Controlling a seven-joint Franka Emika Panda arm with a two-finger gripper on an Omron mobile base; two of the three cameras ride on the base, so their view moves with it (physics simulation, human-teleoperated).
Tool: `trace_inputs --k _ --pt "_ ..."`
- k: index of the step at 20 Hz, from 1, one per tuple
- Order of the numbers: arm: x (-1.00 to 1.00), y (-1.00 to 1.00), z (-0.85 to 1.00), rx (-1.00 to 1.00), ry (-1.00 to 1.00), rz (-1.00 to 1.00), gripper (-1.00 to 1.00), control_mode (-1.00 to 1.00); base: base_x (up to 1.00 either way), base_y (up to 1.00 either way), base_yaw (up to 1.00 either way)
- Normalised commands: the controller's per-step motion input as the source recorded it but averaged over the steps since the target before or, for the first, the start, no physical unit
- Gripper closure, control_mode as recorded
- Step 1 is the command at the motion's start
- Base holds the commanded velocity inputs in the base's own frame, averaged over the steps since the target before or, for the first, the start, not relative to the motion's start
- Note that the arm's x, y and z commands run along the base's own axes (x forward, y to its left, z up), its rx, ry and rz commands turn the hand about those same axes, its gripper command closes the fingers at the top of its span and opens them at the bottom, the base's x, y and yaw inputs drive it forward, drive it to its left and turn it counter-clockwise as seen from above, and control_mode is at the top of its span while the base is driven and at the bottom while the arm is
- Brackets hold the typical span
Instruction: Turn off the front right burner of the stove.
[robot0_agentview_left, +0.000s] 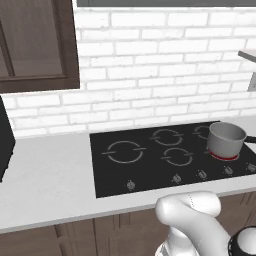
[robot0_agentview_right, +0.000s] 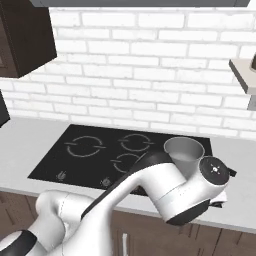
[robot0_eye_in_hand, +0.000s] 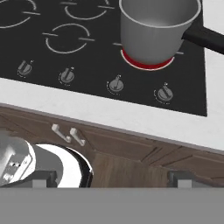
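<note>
Five knobs (robot0_eye_in_hand: 116, 84) lined along the stove (robot0_eye_in_hand: 96, 52) front edge, left to right; far right, burner (robot0_eye_in_hand: 146, 64) glowing red under the pot (robot0_eye_in_hand: 153, 26). Gripper (robot0_eye_in_hand: 111, 177) back over the cabinet front, jaws spread wide, holding nothing. Best to close squarely on the rightmost knob (robot0_eye_in_hand: 164, 92). Knob markings too small to read; burner mostly hidden by pot.

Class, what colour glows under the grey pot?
Red, around the pot's base; clearest in the hand view.
</note>
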Motion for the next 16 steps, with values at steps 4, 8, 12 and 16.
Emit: trace_inputs --k 4,8,12,16 --pt "0.66 0.00 -0.28 -0.05 0.04 -0.01 -1.00 -1.00 0.00 0.00 0.00" --pt "0.71 0.00 -0.11 -0.02 0.08 -0.02 -1.00 -1.00 0.00 0.00 0.00" --pt "0.56 0.00 -0.04 0.00 0.20 -0.03 -1.00 -1.00 0.00 0.00 0.00" --pt "0.36 0.00 0.00 0.00 0.26 -0.01 -1.00 -1.00 0.00 0.00 0.00"
